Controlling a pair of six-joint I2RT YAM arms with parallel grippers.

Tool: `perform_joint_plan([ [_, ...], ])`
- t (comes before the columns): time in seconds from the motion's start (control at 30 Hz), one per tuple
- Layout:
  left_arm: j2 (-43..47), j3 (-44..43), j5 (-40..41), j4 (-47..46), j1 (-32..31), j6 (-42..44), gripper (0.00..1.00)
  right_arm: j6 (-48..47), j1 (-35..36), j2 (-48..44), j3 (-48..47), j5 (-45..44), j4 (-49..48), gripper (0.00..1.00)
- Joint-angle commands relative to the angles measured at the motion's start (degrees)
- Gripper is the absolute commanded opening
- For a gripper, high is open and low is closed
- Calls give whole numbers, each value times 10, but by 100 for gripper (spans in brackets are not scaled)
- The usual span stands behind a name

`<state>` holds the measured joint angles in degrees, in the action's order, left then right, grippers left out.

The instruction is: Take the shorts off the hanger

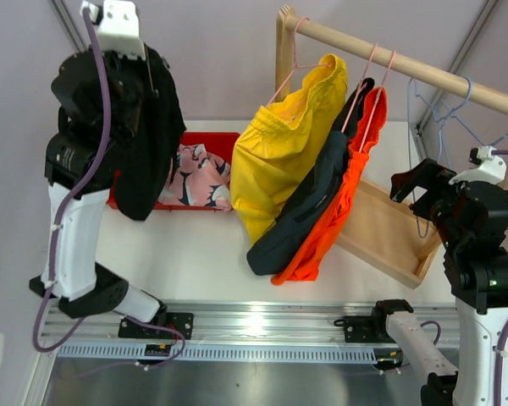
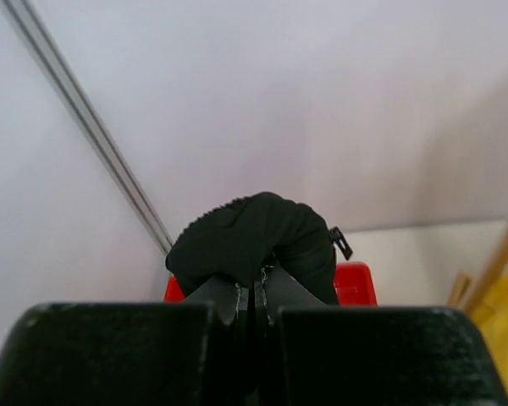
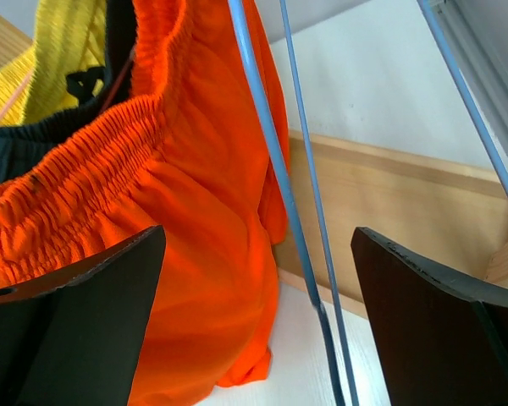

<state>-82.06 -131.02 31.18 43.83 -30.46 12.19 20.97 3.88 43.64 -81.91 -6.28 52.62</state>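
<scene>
My left gripper [image 1: 152, 61] is raised at the far left and shut on black shorts [image 1: 144, 152], which hang from it above the red bin; its closed tips [image 2: 258, 292] pinch the bunched black shorts [image 2: 254, 237]. Yellow shorts [image 1: 288, 152], dark charcoal shorts [image 1: 309, 199] and orange shorts [image 1: 339, 211] hang on pink hangers [image 1: 377, 63] from the wooden rod [image 1: 415, 66]. My right gripper [image 1: 412, 188] stands open at the right. Between its fingers [image 3: 258, 238] run the wires of a bare blue hanger [image 3: 271, 144], with the orange shorts [image 3: 186, 203] to the left.
A red bin [image 1: 210, 139] at the back left holds pink patterned shorts [image 1: 199, 178]. The rack's wooden base [image 1: 389, 233] lies on the white table under the hanging clothes. The blue hanger [image 1: 421, 114] hangs from the rod's right end.
</scene>
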Motion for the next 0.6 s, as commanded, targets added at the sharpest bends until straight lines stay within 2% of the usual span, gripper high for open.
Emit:
perform_joint_plan([
  [0.0, -59, -116, -36, -62, 51, 6, 0, 0, -3, -11, 17, 19, -16, 99],
  [0.07, -75, -109, -51, -97, 102, -15, 0, -3, -3, -16, 26, 19, -17, 99],
  [0.17, -77, -83, -74, -168, 142, -27, 0, -8, -3, -25, 23, 22, -15, 99],
  [0.27, -92, -65, -67, -186, 148, -23, 0, -16, -3, -30, -10, 15, -1, 99],
  [0.37, -59, 52, -60, -225, 156, -36, 0, -15, -2, -36, -59, 5, 8, 99],
  [0.4, -24, 188, -59, -276, 159, -39, 0, -15, -2, -36, -73, 4, 10, 100],
  [0.47, 0, 285, -71, -310, 175, -63, 0, -15, -1, -32, -114, 0, 17, 99],
  [0.57, 4, 368, -110, -303, 209, -119, 0, -15, 4, -24, -149, 4, 13, 99],
])
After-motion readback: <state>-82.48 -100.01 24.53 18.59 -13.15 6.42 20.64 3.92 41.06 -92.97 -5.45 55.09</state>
